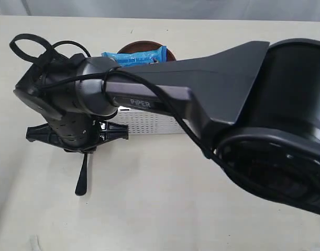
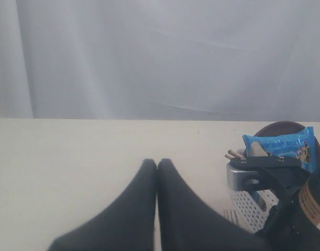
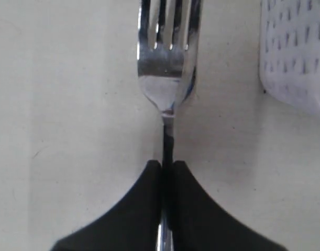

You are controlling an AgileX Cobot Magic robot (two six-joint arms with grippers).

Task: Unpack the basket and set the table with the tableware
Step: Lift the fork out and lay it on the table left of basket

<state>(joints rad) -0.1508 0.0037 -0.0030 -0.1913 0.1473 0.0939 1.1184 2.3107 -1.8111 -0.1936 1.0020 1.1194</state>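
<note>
Cream-white table (image 1: 149, 219) runs back to a pale curtain (image 2: 160, 57), and low over it, left of the basket and a little nearer, is the fork (image 3: 167, 57). Its shadow lies tight against it, so it is close to the surface, though I cannot tell whether it touches. The right gripper (image 3: 167, 168) pinches the fork's thin handle between narrow jaws, with the tines pointing away from the fingers and out over bare table (no other piece lies near them). The white lattice basket (image 1: 149, 123) stands just beside this, to the right, mostly covered in the exterior view by the right arm (image 1: 201, 99) reaching across it. At its far end a blue packet (image 1: 134, 55) leans in front of a brown round plate (image 1: 145, 47), and two wooden chopsticks (image 2: 234, 154) poke up over the rim. Whether the plate is inside the basket or just behind it is not clear. The left gripper (image 2: 157, 163) hovers off to the left with its fingers pressed together and nothing between them. By my reading the job is at an early stage: one piece is out and about to be placed, none shows as laid, and the rest is yet to be unpacked.
</note>
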